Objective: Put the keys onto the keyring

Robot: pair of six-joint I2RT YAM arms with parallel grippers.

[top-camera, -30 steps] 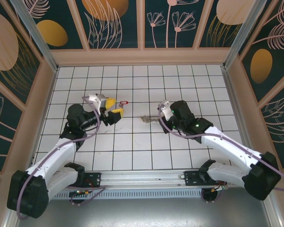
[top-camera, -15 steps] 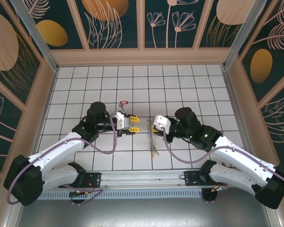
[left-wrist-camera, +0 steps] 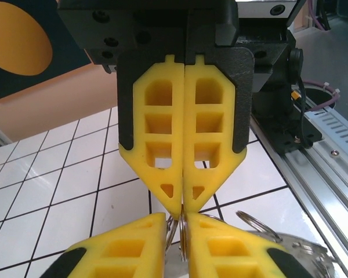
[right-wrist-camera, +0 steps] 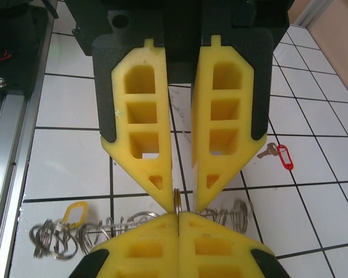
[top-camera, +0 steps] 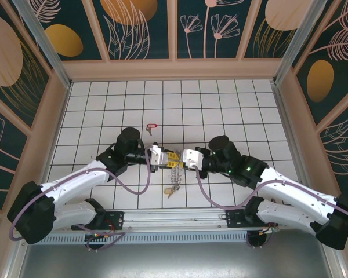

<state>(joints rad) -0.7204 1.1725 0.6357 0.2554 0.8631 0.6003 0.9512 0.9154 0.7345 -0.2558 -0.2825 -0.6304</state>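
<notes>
Tiled table (top-camera: 232, 104), seen from above, with a metal rail (top-camera: 180, 217) along its near edge. Two white arms are extended from the rail and are brought tip to tip near the table's middle, slightly toward the rail.

Left gripper (top-camera: 169, 157): its yellow fingers (right-wrist-camera: 140, 116) are drawn almost together. A narrow slit is left along their length and is still open at the tips, where a wire loop of the keyring (top-camera: 174, 174) is not yet pinched.

Right gripper (top-camera: 182, 158): its fingers (left-wrist-camera: 211, 116) are pressed flat against each other, and the same wire loop is clamped at their tips. The two sets of tips are set point to point, just touching around the loop.

Keyring: a string of grey metal loops is held partway along between the two grippers, with some loops on their far side, and the rest is trailed from them toward the rail. A yellow tag (top-camera: 168, 189) is carried near the trailing end. In the right wrist view a bunch of small rings (right-wrist-camera: 52, 240) is seen beside this tag. Whether the trailing part lies on the tiles or hangs just above them cannot be settled from these views.

Key (top-camera: 150, 126): a small silvery key with a red tag (right-wrist-camera: 285, 157) is laid flat on the tiles on the far side of the grippers. It is kept apart from the keyring and is touched by neither gripper.
</notes>
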